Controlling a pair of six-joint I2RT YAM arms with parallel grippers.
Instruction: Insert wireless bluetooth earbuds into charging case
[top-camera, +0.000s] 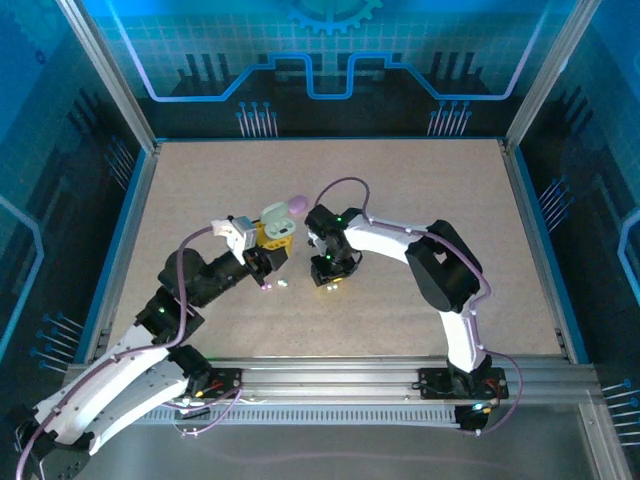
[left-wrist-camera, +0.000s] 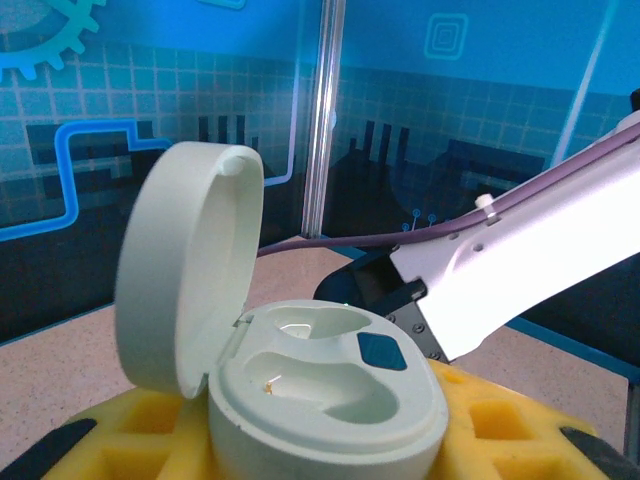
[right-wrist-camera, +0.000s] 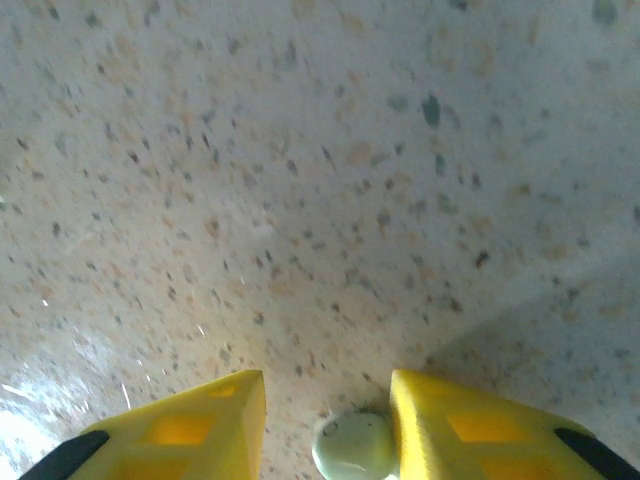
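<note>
Gripping an open charging case (left-wrist-camera: 330, 400) between its yellow fingers (left-wrist-camera: 455, 390), the left gripper (top-camera: 270, 238) is seen raised above the speckled table (top-camera: 420, 200) near its middle. In the left wrist view the pale mint case is held upright, its round lid (left-wrist-camera: 185, 270) tipped back to the left on its hinge. Two moulded wells (left-wrist-camera: 320, 375) are exposed in the case, and both are seen to be vacant. A small dark blue patch (left-wrist-camera: 382, 351) is set on the rim beside them. The white right arm (left-wrist-camera: 540, 250) and a purple cable (left-wrist-camera: 330, 240) are visible just behind the case. In the overhead view a purple rounded case (top-camera: 297, 205) can be made out just beyond the held one. The right gripper (right-wrist-camera: 327, 400) is pointed down at the table just to the right of the left gripper. Its fingers are parted, and a mint green earbud (right-wrist-camera: 353, 447) lies on the table between them. The earbud is pressed against the inner face of the right-hand finger, while a narrow gap is left to the other finger, so it is bracketed but not clamped. Two tiny pale specks (top-camera: 265, 288) are seen on the table below the left gripper, too small to be identified.
</note>
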